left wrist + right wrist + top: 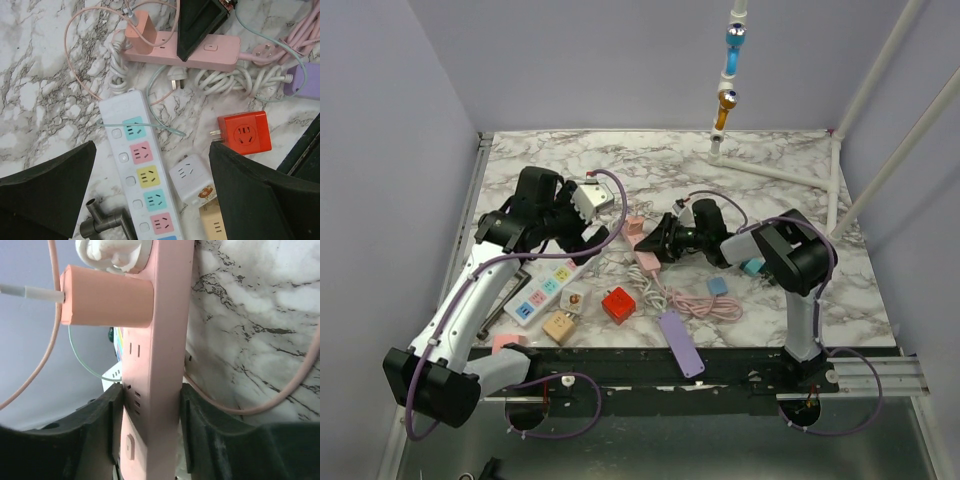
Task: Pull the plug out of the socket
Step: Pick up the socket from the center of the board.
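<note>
The plug [107, 297] is a pink block with a thin pink cable, seated in the side of the pink socket strip [155, 365]. My right gripper [150, 390] has both pads pressed against the strip's two sides, below the plug. From above, the right gripper [660, 240] lies over the pink strip [646, 258] at mid-table, with the plug [635, 228] just left of it. My left gripper [152, 150] is open and hovers above a white strip, holding nothing. The left wrist view shows the plug [142, 31] and the pink strip [220, 50] at the top of the frame.
A white multi-colour power strip [545, 290] lies under the left gripper [588, 238]. Around it sit a red cube adapter [618, 303], a white cube [192, 177], a beige cube [558, 326] and a purple strip [680, 342]. Coiled cables [705, 305] lie by the right arm. A white pipe frame [770, 170] stands at the back right.
</note>
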